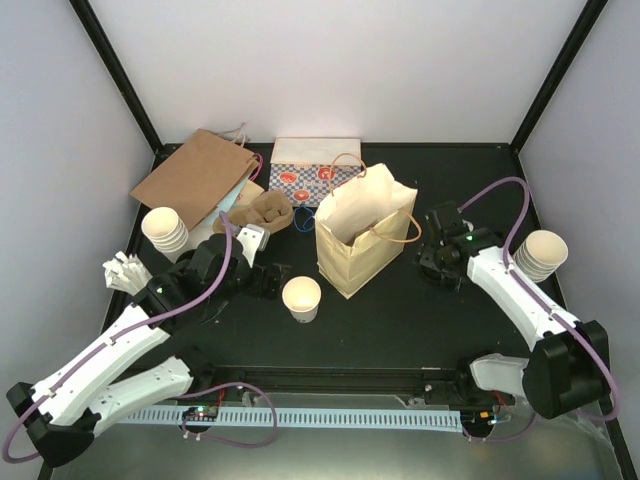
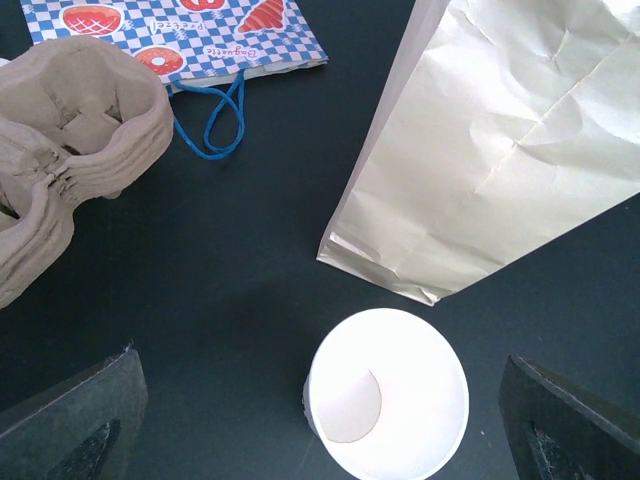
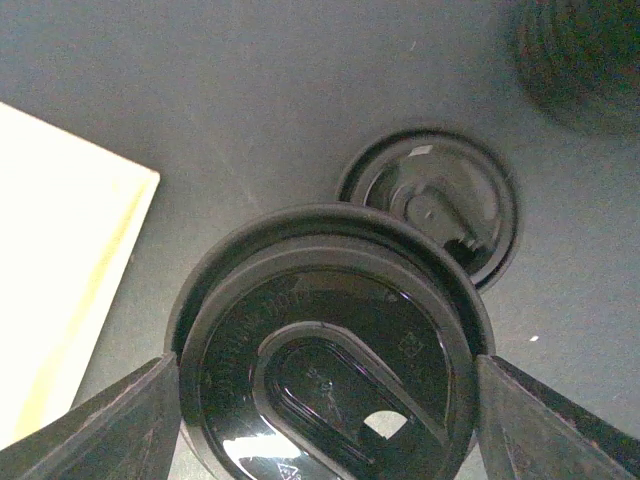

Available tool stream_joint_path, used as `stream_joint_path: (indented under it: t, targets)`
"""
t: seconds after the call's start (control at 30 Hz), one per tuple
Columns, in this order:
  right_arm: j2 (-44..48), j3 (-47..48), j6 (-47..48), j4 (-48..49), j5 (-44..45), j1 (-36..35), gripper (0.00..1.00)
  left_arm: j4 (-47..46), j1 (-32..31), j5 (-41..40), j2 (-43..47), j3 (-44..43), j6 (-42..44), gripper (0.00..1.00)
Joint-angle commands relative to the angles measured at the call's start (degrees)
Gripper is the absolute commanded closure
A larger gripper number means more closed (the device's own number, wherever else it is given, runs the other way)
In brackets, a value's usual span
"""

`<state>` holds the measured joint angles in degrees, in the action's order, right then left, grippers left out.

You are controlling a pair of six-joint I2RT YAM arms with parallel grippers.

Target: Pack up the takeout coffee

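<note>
We are early: nothing is packed yet. The cup (image 1: 301,297) stands lidless and empty on the table (image 1: 400,320), just in front of the upright paper bag (image 1: 362,238), below and ahead of the spread jaws of the left gripper (image 2: 320,425). The right gripper (image 3: 330,425) is opening at the rim of 1 black lid (image 3: 330,370); a 2nd lid (image 3: 440,205) lies on the table beneath. The bag's open mouth shows only shadow. Lidding and bagging are left to do.

Top cam hangs high over the near edge, looking steeply down on the whole black table (image 1: 400,320). Left wrist cam stares down close at the lidless cup (image 2: 388,400), which top cam shows mid-frame. Right wrist cam's practically on a black lid (image 3: 330,390).
</note>
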<state>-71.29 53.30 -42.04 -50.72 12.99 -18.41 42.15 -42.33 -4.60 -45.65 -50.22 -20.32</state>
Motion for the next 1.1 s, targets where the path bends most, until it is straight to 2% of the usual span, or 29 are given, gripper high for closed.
stream_joint_path:
  t: [0.0,0.1,0.23,0.33,0.5,0.6,0.8,0.87,0.97,1.07]
  targets:
    - [-0.7,-3.24,-3.28,-0.92,-5.04,-2.63,0.21,0.09,0.49,0.93,0.21,-2.0,-0.36,0.01]
    - [3.4,-4.38,-6.4,-3.63,-1.46,-7.9,0.2,0.14,0.47,1.59,0.21,-1.62,-0.69,0.01]
    - [8.53,-12.44,-6.42,2.11,-1.52,-8.49,0.18,-1.48,0.48,2.03,-0.31,-0.6,-0.69,0.01]
    - [7.19,-12.28,-6.04,0.37,-4.82,-8.63,0.16,-1.16,0.47,3.19,-1.69,-1.78,-0.63,0.01]
    - [6.96,-12.93,-5.28,1.32,-2.41,-8.57,0.1,-2.01,0.49,3.94,-2.51,-2.07,-0.68,0.01]
    - [6.08,-10.53,-4.73,-0.19,-1.49,-8.61,0.16,-1.82,0.48,4.14,-2.24,-2.32,-0.8,0.01]
    - [7.21,-8.7,-1.81,-1.89,-4.47,-8.72,0.15,-1.54,0.48,3.13,-1.55,-2.26,-1.06,0.01]
    - [8.54,-9.43,-1.41,-2.09,-5.53,-8.93,0.11,-1.54,0.48,2.89,-1.76,-2.05,-1.39,0.01]
    - [9.73,-12.12,-0.51,0.55,-5.05,-8.81,0.0,-2.07,0.48,3.24,-2.34,-1.68,-1.73,0.01]
    - [5.92,-11.11,-1.53,0.83,-1.68,-8.83,0.0,-2.42,0.48,3.81,-2.95,-1.59,-1.81,0.01]
